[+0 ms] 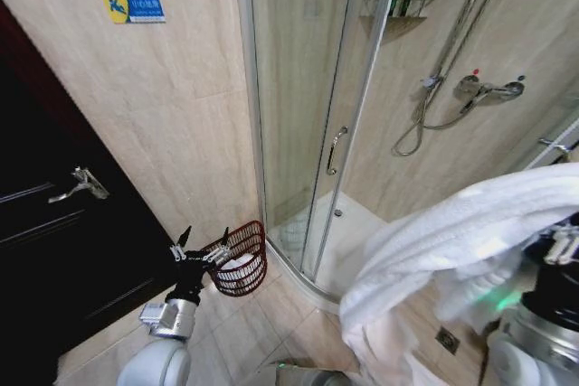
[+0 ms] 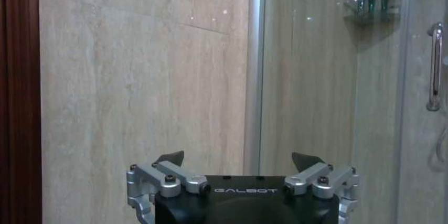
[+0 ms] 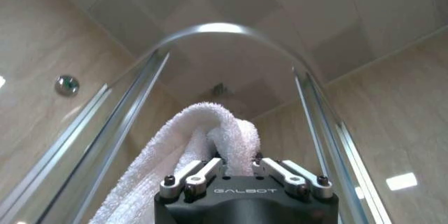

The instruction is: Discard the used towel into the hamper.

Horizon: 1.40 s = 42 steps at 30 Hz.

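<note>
**Towel up on the right, hamper low on the left**

Right gripper (image 3: 236,167) has its fingers pinched on a fold of the white towel (image 1: 452,241). In the head view the towel hangs in a broad drape at the near right, long axis sloping from upper right down toward the floor near centre.

The hamper (image 1: 244,258) sits on the floor, left of centre, against the foot of the wall by the shower door (image 1: 308,115). Its mouth is tipped toward the robot, w/ something white already inside.

Key relation: hamper lies down and to the left of the towel-holding fingers, well apart. So the right arm likely needs to cross leftward and drop before letting go.

Left gripper (image 1: 202,252) is much nearer the hamper, just beside its rim as the head view shows it, fingers spread and holding nothing. In its wrist view it faces the beige wall (image 2: 140,77).

Surface: tiled floor (image 1: 262,323). Room: tight bathroom, dark door (image 1: 54,223) at far left, glass shower enclosure centre-right w/ hose and tap (image 1: 488,89) inside. Little swing room, I'd guess; trailing towel end could catch the glass or miss the rim.
</note>
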{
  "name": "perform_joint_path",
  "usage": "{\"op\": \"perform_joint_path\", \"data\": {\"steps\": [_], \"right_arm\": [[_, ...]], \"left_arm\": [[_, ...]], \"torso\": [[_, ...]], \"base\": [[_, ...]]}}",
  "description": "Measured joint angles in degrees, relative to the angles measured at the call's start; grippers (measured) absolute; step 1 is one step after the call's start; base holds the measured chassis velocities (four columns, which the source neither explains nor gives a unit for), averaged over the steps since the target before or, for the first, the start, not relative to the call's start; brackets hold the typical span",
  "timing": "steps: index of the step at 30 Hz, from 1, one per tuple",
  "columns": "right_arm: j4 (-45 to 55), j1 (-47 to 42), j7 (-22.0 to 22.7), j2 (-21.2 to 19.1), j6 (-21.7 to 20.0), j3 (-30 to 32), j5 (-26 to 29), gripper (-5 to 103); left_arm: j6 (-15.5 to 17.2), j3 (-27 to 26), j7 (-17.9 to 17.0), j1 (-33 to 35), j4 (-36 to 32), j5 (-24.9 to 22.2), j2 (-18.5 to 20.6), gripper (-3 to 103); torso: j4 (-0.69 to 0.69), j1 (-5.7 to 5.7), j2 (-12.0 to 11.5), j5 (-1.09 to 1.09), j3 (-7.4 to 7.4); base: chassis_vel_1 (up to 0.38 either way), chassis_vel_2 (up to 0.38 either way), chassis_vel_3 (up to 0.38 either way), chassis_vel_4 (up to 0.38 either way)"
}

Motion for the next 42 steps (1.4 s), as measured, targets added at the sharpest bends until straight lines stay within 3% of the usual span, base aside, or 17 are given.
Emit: {"op": "perform_joint_path", "data": {"steps": [5, 9, 16, 19, 24, 42], "right_arm": [[4.0, 1.2, 5.7, -2.2, -4.5, 0.7, 0.8, 12], [5.1, 2.8, 7.4, -4.7, -6.9, 1.9, 2.1, 12], [4.8, 6.6, 10.3, -12.0, -13.4, 7.7, 7.9, 12], [2.5, 8.9, 11.7, -16.9, -16.6, 11.7, 11.0, 12], [0.1, 11.2, 12.7, -21.1, -18.3, 14.2, 13.3, 12], [4.8, 8.3, 12.3, -20.8, -20.5, 18.5, 19.1, 12]], "left_arm": [[0.0, 0.0, 0.0, 0.0, 0.0, 0.0, 0.0, 100], [0.0, 0.0, 0.0, 0.0, 0.0, 0.0, 0.0, 100], [0.0, 0.0, 0.0, 0.0, 0.0, 0.0, 0.0, 100], [0.0, 0.0, 0.0, 0.0, 0.0, 0.0, 0.0, 100], [0.0, 0.0, 0.0, 0.0, 0.0, 0.0, 0.0, 100], [0.0, 0.0, 0.0, 0.0, 0.0, 0.0, 0.0, 100]], "torso": [[0.0, 0.0, 0.0, 0.01, 0.0], [0.01, 0.0, 0.0, 0.0, 0.0], [0.0, 0.0, 0.0, 0.0, 0.0], [0.01, 0.0, 0.0, 0.02, 0.0], [0.01, 0.0, 0.0, 0.01, 0.0], [0.0, 0.0, 0.0, 0.0, 0.0]], "base": [[0.0, 0.0, 0.0, 0.0], [0.0, 0.0, 0.0, 0.0], [0.0, 0.0, 0.0, 0.0], [0.0, 0.0, 0.0, 0.0], [0.0, 0.0, 0.0, 0.0], [0.0, 0.0, 0.0, 0.0]]}}
